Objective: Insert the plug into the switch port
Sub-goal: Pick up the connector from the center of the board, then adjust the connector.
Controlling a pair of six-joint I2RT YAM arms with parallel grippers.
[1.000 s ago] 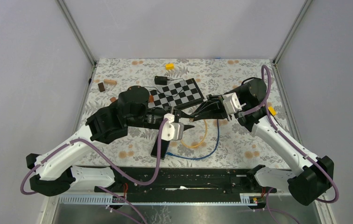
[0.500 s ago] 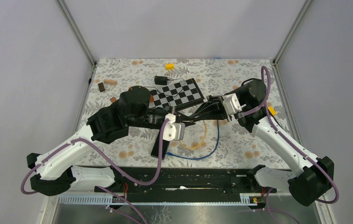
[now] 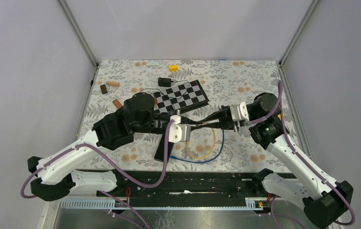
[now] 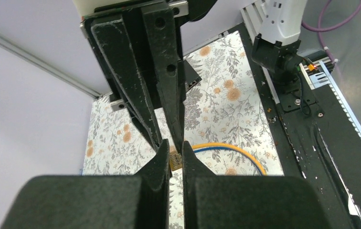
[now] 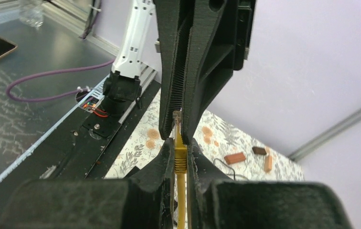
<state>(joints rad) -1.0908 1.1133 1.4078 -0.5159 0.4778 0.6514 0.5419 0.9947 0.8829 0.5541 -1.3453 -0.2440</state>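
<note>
Since 1 s ago the right arm's elbow has swung out toward the near-right of the table, so the right gripper (image 5: 180, 143) now reaches approx level toward the left one. The left gripper (image 4: 175, 145), part open back then, has shut. Both now pinch the plug (image 5: 179, 155) in mid-air, tip to tip: right jaws closed on its yellow boot, left jaws closed on the clear front end, contacts just showing btwn the left fingers in the left wrist view. Looks like a handover, w/ neither side let go yet.

Key relation: the plug's long axis runs left-right along the line of the 2 grippers, roughly parallel to the tabletop, nose toward the left arm. The switch (image 3: 163, 147) lies flat on the cloth below & just to the near side of the left wrist, so the left arm is clearly the nearer 1. Which face carries the ports can't be told from the top view, so how far the plug must turn is open. My guess: the nose has to swing round toward the box before any push.

Surface: floral table cloth (image 3: 250, 143), looks soft. Room: yellow cable (image 4: 238, 151) & blue cable (image 3: 222, 140) loop on the cloth right under the meeting point and could drag; checkerboard (image 3: 183, 95) sits just beyond, out of the likely path
</note>
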